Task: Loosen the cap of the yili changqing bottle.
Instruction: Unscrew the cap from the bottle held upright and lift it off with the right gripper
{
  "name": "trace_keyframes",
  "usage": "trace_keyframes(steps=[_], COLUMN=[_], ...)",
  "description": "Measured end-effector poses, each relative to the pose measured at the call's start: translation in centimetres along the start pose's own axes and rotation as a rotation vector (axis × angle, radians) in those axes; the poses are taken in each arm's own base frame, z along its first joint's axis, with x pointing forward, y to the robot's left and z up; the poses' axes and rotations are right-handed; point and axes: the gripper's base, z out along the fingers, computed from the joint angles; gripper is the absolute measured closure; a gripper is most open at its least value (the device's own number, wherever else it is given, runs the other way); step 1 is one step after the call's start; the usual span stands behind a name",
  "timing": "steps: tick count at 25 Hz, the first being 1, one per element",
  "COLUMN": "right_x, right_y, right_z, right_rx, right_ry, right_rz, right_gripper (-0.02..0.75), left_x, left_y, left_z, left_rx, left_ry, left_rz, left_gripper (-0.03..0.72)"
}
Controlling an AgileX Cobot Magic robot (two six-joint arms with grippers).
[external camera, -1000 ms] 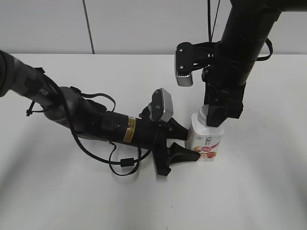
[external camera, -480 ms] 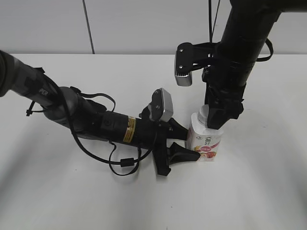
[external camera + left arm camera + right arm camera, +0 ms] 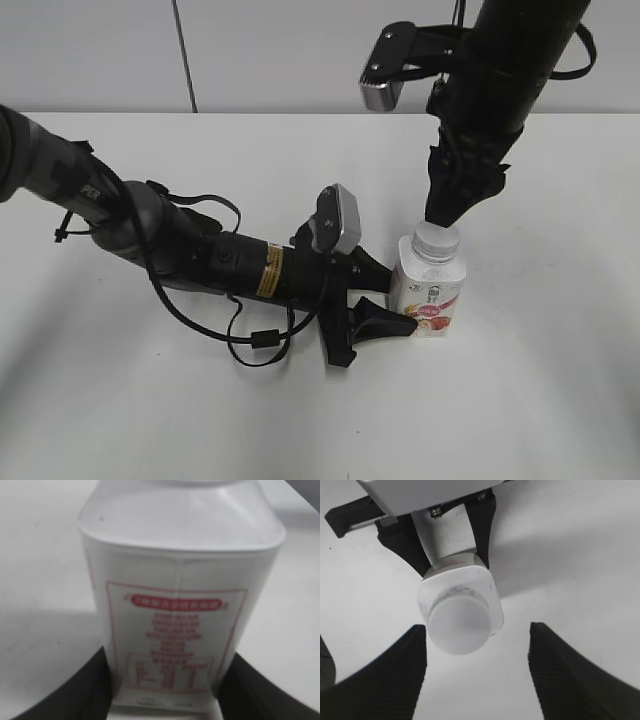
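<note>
The yili changqing bottle [image 3: 430, 290] stands upright on the white table, white with a red-pink fruit band. Its white cap [image 3: 436, 238] sits on the neck. My left gripper [image 3: 385, 300] lies low on the table and is shut on the bottle's lower body; the left wrist view shows the bottle's back label [image 3: 180, 625] between the black jaws [image 3: 165, 700]. My right gripper [image 3: 450, 205] hangs open just above and behind the cap, not touching it. In the right wrist view the cap [image 3: 457, 627] lies between and above the open fingers [image 3: 477, 655].
The white table [image 3: 540, 400] spreads around the bottle, with a grey wall behind. The left arm's body and cables [image 3: 200, 260] lie across the table's left half. The right arm's camera housing [image 3: 385, 75] hangs above the bottle.
My right gripper was down around the cap. It has let go, opened and risen clear, leaving the cap on the bottle. The left gripper and the bottle have not moved.
</note>
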Motion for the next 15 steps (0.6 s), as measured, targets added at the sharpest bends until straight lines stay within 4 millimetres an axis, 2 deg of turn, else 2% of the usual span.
trace_keyframes(steps=[3, 7, 12, 15], right_x=[-0.23, -0.28, -0.29, -0.22], right_y=[-0.02, -0.04, -0.04, -0.07], right_z=[-1.11, -1.31, -1.33, -1.33], right_rx=[0.009, 0.009, 0.005, 0.011], right_ry=[-0.01, -0.013, -0.015, -0.012], right_rz=[0.128, 0.353, 0.911, 1.098], right_gripper=[0.233, 0.233, 0.233, 0.232], left_x=[0.0, 0.0, 0.0, 0.0], left_y=[0.0, 0.0, 0.0, 0.0], left_z=[0.0, 0.0, 0.0, 0.0], left_rx=[0.0, 0.0, 0.0, 0.0], left_ry=[0.0, 0.0, 0.0, 0.0], left_rz=[0.0, 0.0, 0.0, 0.0], left_gripper=[0.305, 0.305, 0.305, 0.305])
